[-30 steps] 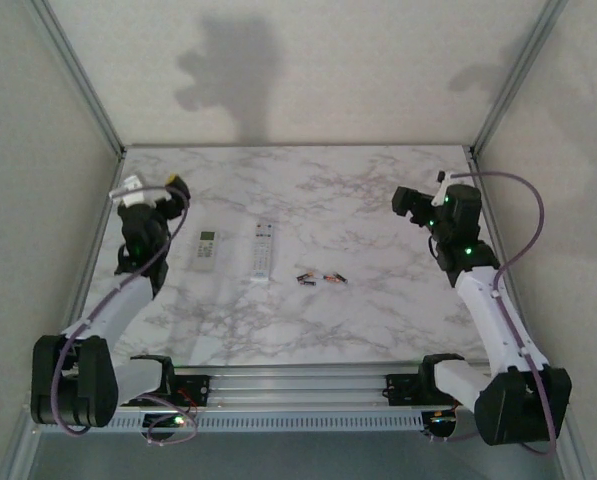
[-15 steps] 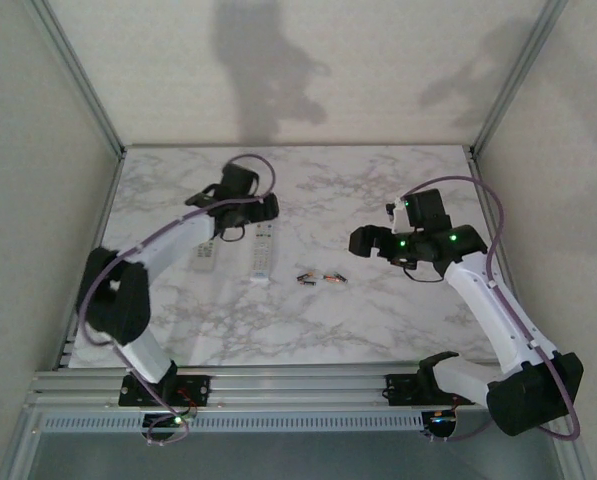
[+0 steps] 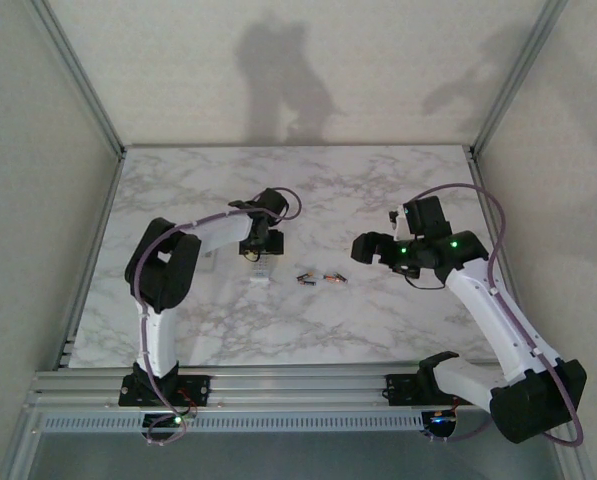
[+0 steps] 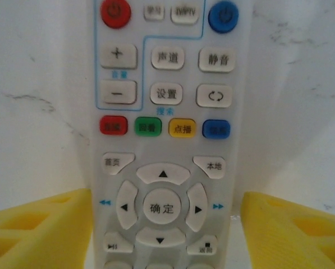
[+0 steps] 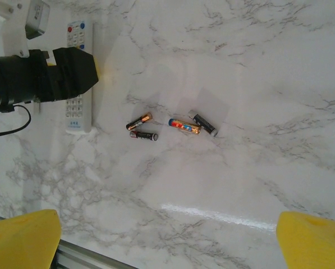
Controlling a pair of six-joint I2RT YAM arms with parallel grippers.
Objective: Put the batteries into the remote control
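Batteries: four loose cells (image 5: 184, 125) on the table (image 3: 378, 190), just right of the remote (image 4: 161, 140).
Remote: flat, buttons up.
Left gripper (image 4: 167, 224): fingers apart, straddling the remote, not clamped.
Right gripper (image 5: 167, 235): apart, empty, above the cells.
Risk: an off-centre squeeze could skid the remote, and a nudge could set the cells rolling.

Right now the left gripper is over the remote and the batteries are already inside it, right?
No. The left gripper is over the remote, but the batteries are not inside it: they lie loose on the table beside it, as the right wrist view shows.
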